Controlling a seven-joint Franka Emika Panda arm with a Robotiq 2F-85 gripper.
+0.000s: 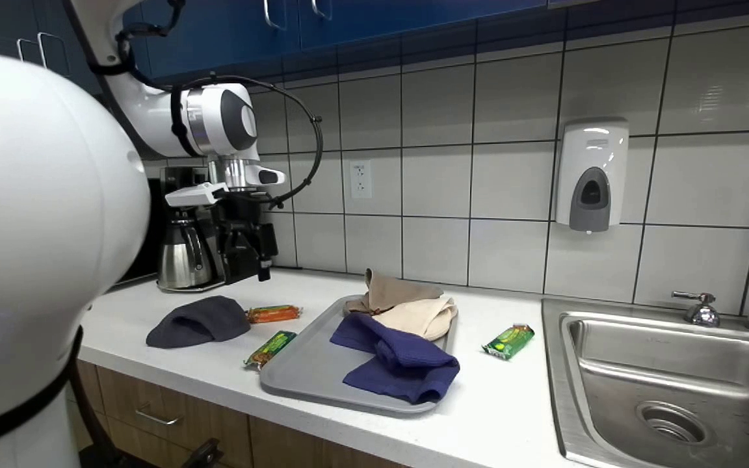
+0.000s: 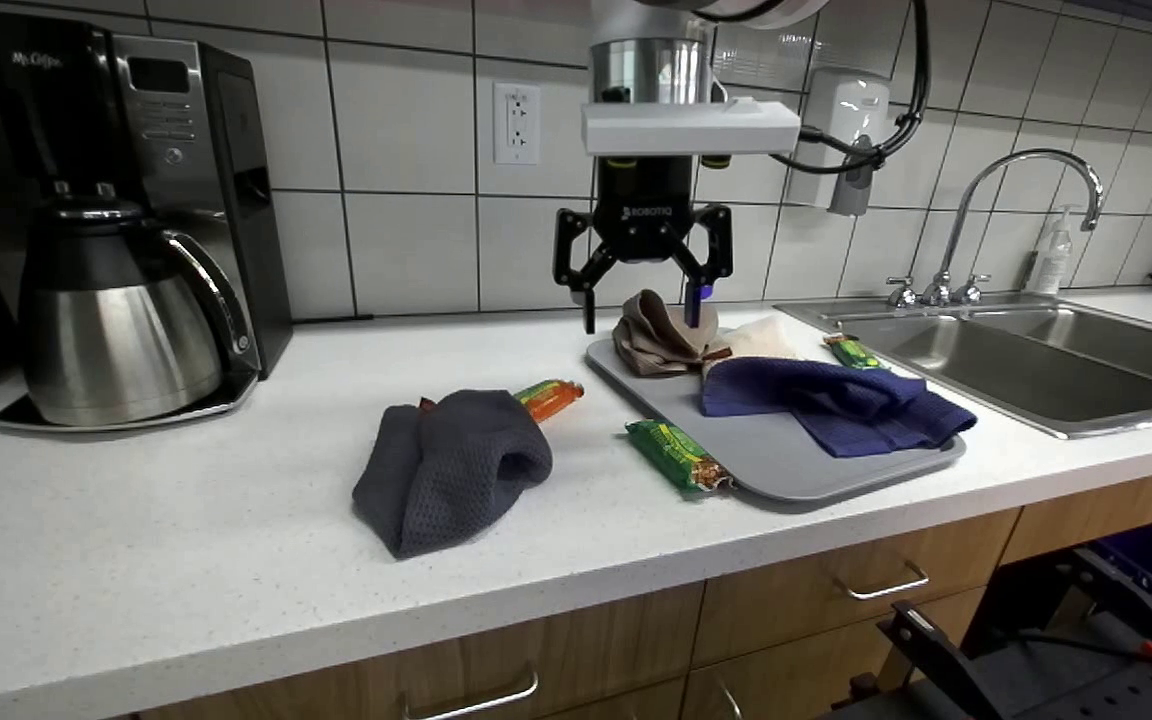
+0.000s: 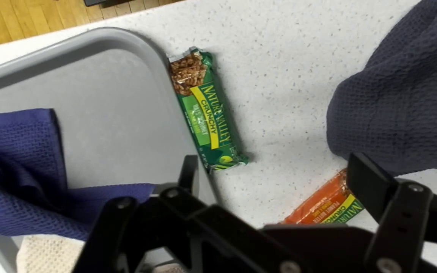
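Note:
My gripper (image 2: 641,314) is open and empty, raised above the white counter; its spread fingers also show in the wrist view (image 3: 275,174). Below it lies an orange-wrapped granola bar (image 3: 319,201), partly under a dark grey cloth (image 2: 456,470). A green-wrapped granola bar (image 3: 207,113) lies against the rim of a grey tray (image 2: 786,470). A blue cloth (image 1: 400,357), a cream cloth (image 1: 423,316) and a brown cloth (image 1: 397,290) lie folded on the tray. Another green-wrapped bar (image 1: 509,341) lies on the counter between the tray and the sink.
A coffee maker with a steel carafe (image 2: 121,320) stands at the back of the counter. A steel sink (image 1: 560,390) with a faucet (image 2: 966,200) is beyond the tray. A soap dispenser (image 1: 592,169) hangs on the tiled wall. Blue cabinets (image 1: 381,23) are overhead.

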